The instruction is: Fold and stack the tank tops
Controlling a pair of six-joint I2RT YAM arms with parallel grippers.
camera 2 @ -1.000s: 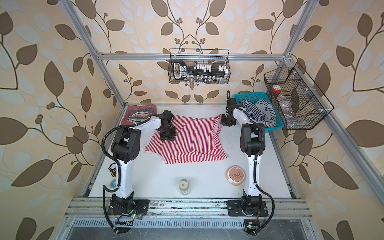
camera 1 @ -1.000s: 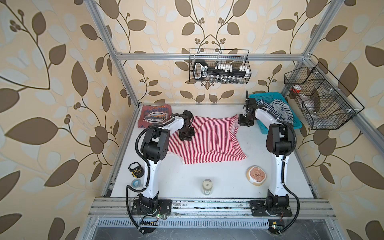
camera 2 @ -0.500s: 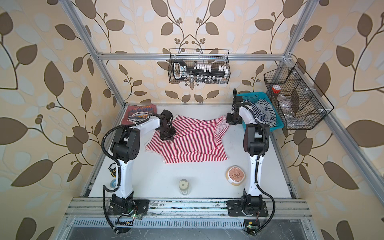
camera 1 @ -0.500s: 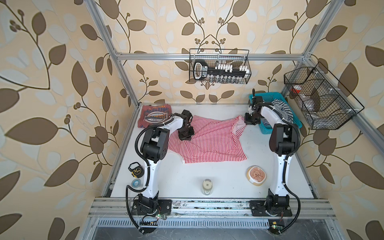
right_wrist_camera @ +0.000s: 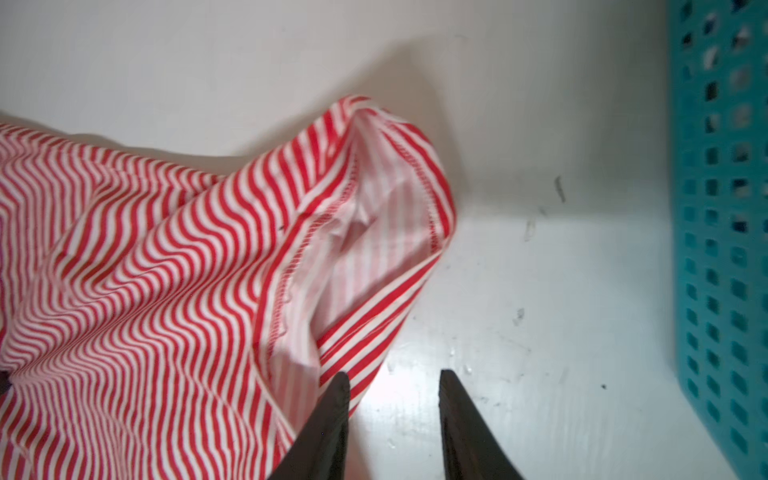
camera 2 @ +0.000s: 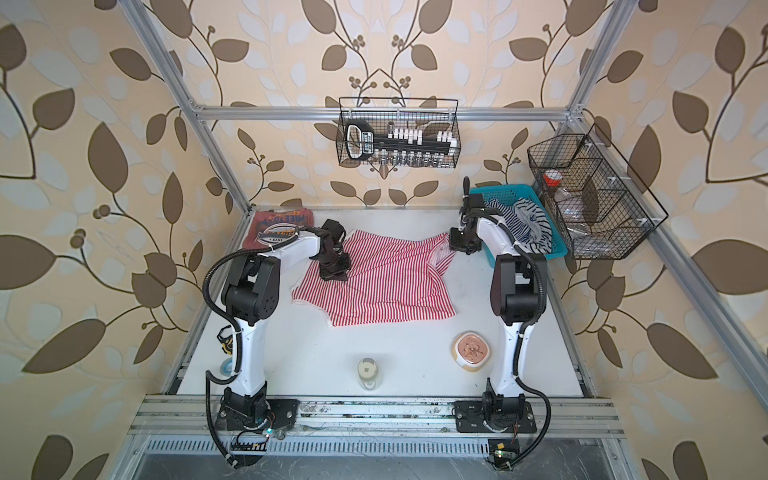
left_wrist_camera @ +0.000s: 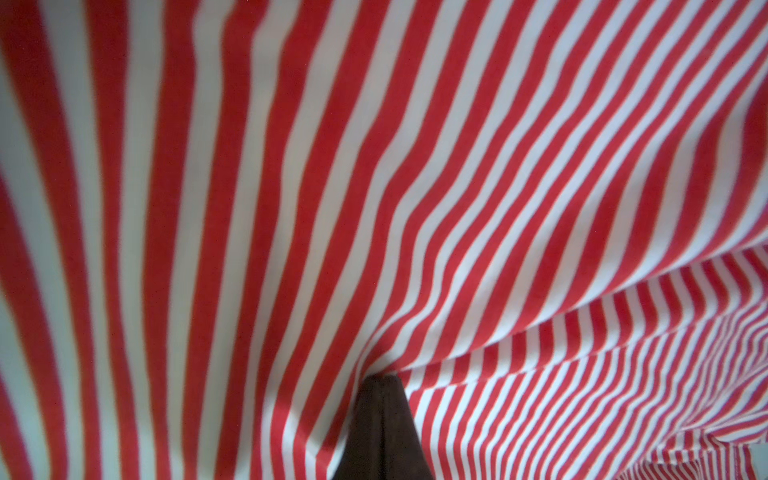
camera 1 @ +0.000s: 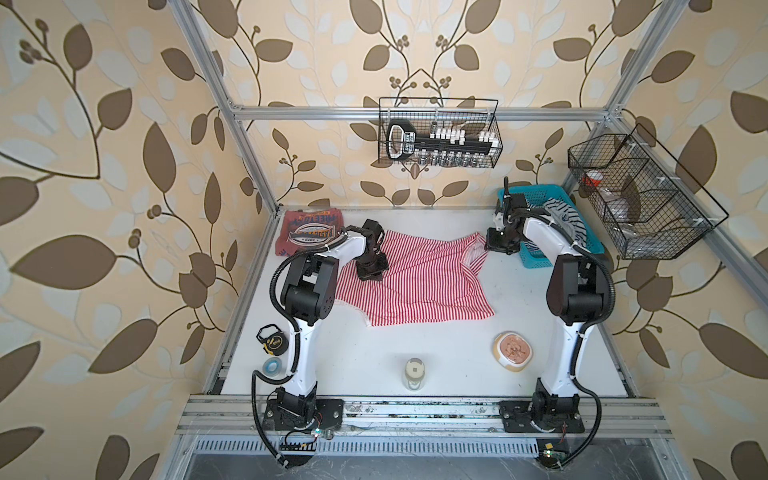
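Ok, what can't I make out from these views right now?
- Striped top: left edge hidden under the left arm in both top views; left wrist view too close, all stripes.
- Layers pinched by the left gripper: hidden inside its shut grip.
- Red top: near corner covered by the left arm.
- Basket: contents partly behind the right arm.
- Right gripper: open; whether it touches cloth is unclear.

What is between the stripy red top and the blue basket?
Between the stripy red top and the blue basket lies only bare white table, as the right wrist view shows; the open right hand hangs over it.
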